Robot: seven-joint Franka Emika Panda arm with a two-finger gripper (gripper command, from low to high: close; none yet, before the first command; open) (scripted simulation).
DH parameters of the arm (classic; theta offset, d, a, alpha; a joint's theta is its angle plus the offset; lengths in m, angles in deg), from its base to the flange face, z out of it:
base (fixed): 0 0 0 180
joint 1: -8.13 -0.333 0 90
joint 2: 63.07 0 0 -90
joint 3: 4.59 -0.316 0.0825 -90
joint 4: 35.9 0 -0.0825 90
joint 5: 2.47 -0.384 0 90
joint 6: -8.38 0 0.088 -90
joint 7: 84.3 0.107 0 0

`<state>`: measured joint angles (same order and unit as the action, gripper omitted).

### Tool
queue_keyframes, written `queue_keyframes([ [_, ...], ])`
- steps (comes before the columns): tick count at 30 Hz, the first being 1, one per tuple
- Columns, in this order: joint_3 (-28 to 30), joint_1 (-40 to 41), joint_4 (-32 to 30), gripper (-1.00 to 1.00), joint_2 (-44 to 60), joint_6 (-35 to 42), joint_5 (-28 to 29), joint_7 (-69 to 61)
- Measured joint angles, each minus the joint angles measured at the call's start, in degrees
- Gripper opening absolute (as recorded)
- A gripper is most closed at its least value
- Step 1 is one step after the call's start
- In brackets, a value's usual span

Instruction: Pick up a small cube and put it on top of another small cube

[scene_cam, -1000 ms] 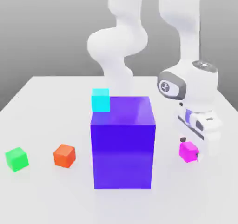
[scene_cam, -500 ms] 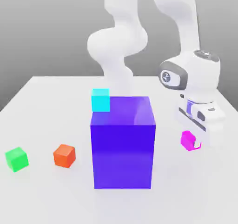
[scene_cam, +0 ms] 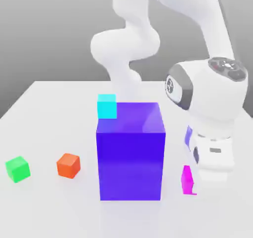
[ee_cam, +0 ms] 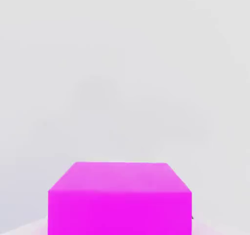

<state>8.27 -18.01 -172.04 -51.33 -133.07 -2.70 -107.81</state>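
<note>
The small magenta cube (scene_cam: 187,179) hangs just under the white hand, to the exterior view's right of the big block. My gripper (scene_cam: 191,182) is shut on it, and the hand's body hides most of the cube's far side. The same magenta cube (ee_cam: 119,197) sits close up in the hand view, with pale table surface beyond it. The small green cube (scene_cam: 18,169) rests on the table at the exterior view's far left, a long way from the gripper.
A big purple-blue block (scene_cam: 130,150) stands mid-table between the gripper and the green cube. A cyan cube (scene_cam: 106,106) shows at the block's upper back left corner. An orange cube (scene_cam: 68,165) lies between the green cube and the block.
The gripper lifted the magenta cube off the table, then swung nearer the camera and turned, so the cube now shows edge-on. The other cubes stayed put.
</note>
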Motion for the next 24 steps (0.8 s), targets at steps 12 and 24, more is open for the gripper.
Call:
queue_keyframes([
  [12,15.3,19.6,-0.5,-1.00,-3.6,0.7,0.1,-23.2],
  [24,24.9,37.3,-13.7,-1.00,-8.0,-11.4,-4.8,-53.6],
])
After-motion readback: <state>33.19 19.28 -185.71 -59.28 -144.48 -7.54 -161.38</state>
